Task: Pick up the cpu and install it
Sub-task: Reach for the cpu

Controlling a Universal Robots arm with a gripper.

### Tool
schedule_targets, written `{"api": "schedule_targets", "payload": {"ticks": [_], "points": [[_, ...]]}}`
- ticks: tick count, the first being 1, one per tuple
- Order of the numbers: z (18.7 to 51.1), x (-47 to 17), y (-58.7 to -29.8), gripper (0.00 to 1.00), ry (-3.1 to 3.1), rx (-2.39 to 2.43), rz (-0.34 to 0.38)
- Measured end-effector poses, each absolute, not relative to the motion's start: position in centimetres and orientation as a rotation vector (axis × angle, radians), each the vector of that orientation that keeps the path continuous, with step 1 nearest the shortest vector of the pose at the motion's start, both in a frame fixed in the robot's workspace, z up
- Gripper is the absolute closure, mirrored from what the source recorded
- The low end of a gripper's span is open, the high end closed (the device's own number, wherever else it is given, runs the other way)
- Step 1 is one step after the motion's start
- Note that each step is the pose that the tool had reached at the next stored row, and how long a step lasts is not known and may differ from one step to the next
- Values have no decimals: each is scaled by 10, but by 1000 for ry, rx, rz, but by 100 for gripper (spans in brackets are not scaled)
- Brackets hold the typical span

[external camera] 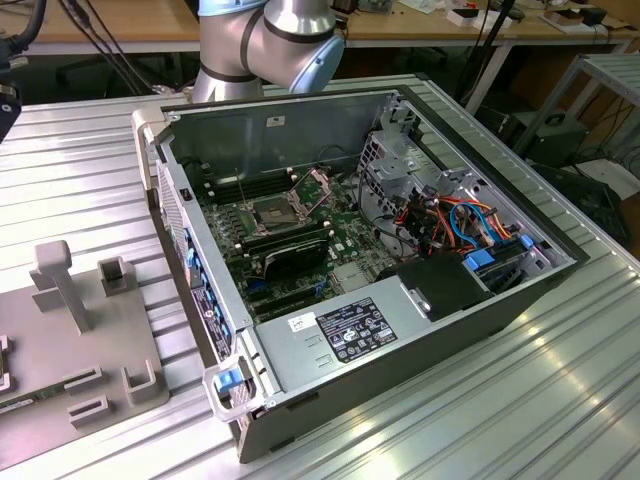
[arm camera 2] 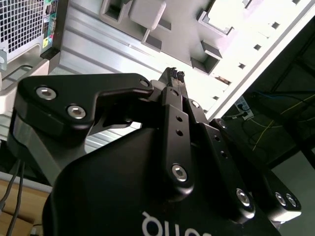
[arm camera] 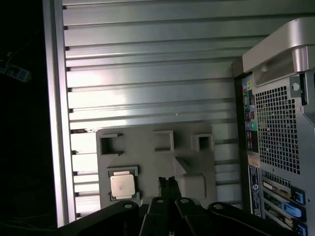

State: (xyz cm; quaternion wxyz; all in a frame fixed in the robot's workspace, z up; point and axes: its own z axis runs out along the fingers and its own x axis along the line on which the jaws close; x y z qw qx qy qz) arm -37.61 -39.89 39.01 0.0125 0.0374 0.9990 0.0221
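The cpu (arm camera: 122,186), a small square chip with a dull silver top, lies flat in a recess of the grey holder plate (arm camera: 147,162) in the first wrist view. My gripper (arm camera: 167,182) hovers above the plate, a short way beside the chip and not touching it. Its black fingertips (arm camera 2: 173,74) are pressed together with nothing between them in both wrist views. In the exterior view the open computer case (external camera: 360,250) lies on its side, and the dark square socket (external camera: 270,212) on the motherboard stands with its metal frame lifted.
The grey holder plate (external camera: 90,330) with raised posts and brackets sits at the exterior view's left of the case, on the ribbed aluminium table (external camera: 520,400). The case's perforated rear panel (arm camera: 278,132) stands close beside the plate. The arm's silver joint (external camera: 270,40) rises behind the case.
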Motion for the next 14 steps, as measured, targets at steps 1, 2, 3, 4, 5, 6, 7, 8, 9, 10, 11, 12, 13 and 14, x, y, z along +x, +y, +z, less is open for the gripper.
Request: {"api": "schedule_targets", "payload": {"ticks": [1,2,3,4,5,6,7,8,9,10,11,12,13,14], "points": [[390,-378,-399,89,3114,117,69],[390,-379,-399,89,3114,117,69],[390,-380,-399,89,3114,117,69],[390,-382,-399,89,3114,117,69],[390,-383,-399,89,3114,117,69],[390,-384,-399,89,3114,117,69],[390,-386,-399,89,3114,117,69],[390,-387,-399,89,3114,117,69],[390,-388,-399,89,3114,117,69],[389,-389,-399,89,3114,117,69],[389,-390,-399,89,3114,117,69],[389,-391,-399,89,3114,116,69],[389,-391,-399,89,3114,116,69],[389,-392,-399,89,3114,117,69]]}}
